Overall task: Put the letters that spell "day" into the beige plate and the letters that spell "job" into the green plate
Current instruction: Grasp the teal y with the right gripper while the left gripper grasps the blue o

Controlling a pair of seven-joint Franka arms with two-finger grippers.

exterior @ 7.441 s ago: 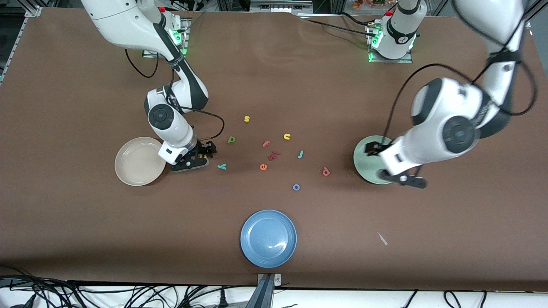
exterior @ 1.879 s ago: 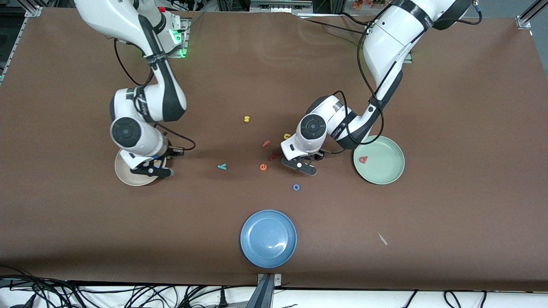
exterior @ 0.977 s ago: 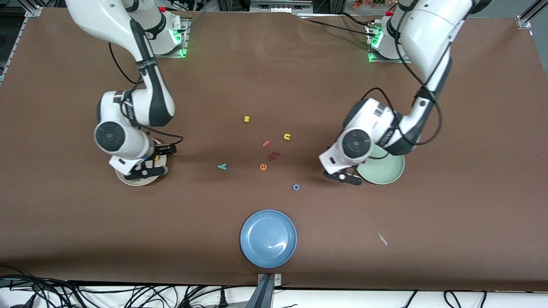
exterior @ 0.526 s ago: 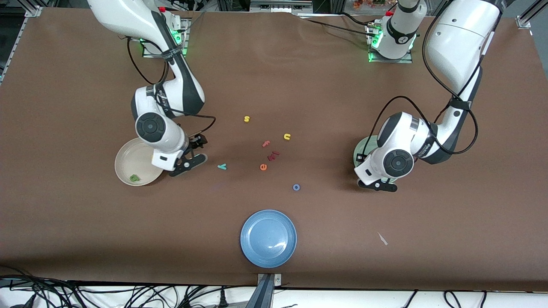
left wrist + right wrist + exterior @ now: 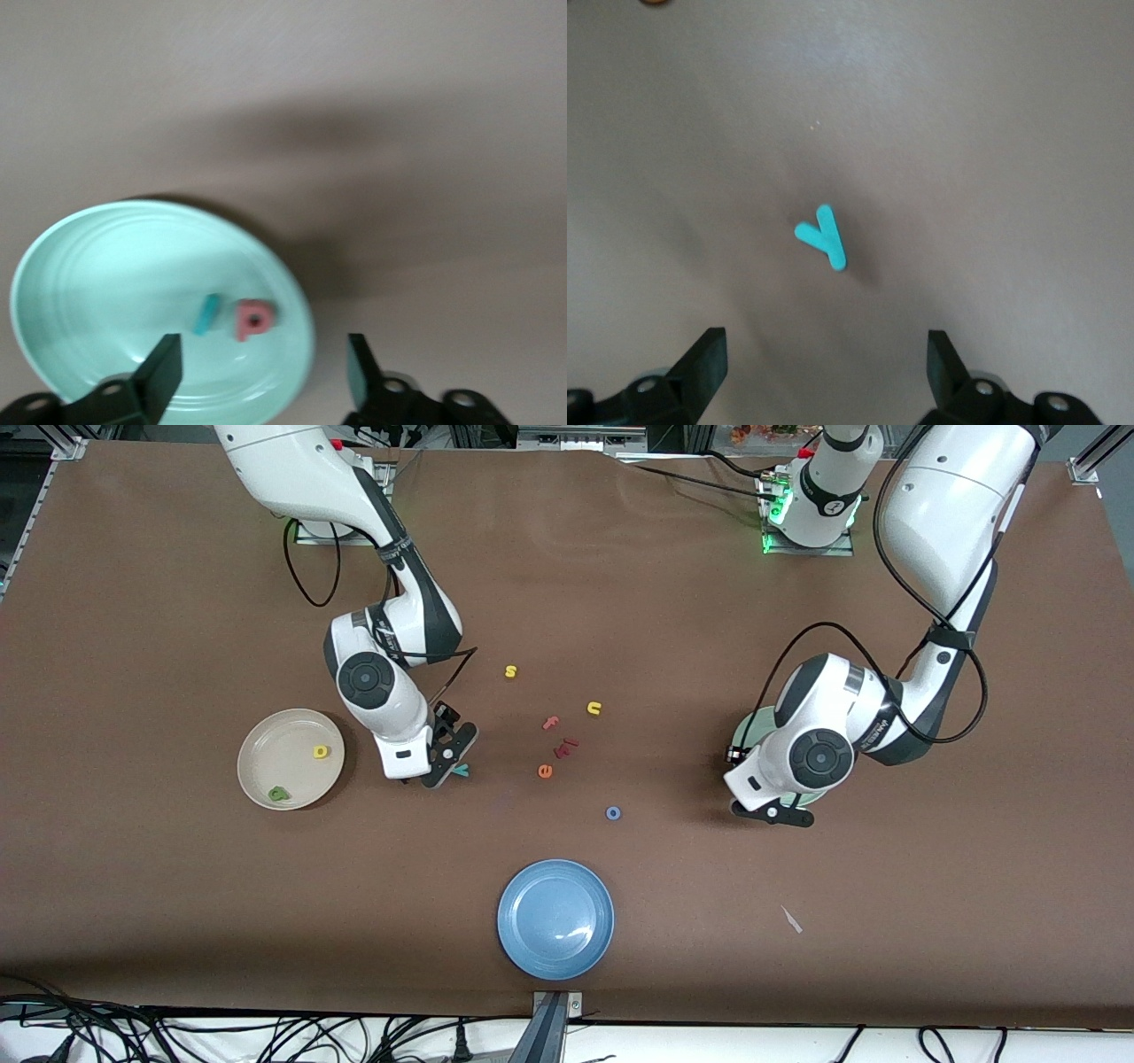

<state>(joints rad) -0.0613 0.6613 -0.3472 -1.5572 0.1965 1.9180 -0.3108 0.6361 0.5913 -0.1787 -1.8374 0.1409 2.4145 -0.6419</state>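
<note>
Two foam letters (image 5: pixel 232 317) on smooth green plate (image 5: pixel 106 266)

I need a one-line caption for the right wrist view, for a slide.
Right pincer, open, hovers above the teal y lying on the brown table.

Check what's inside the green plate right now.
In the green plate: the teal j and salmon-pink b, side by side. The left gripper, open, hides part of its rim.
</note>
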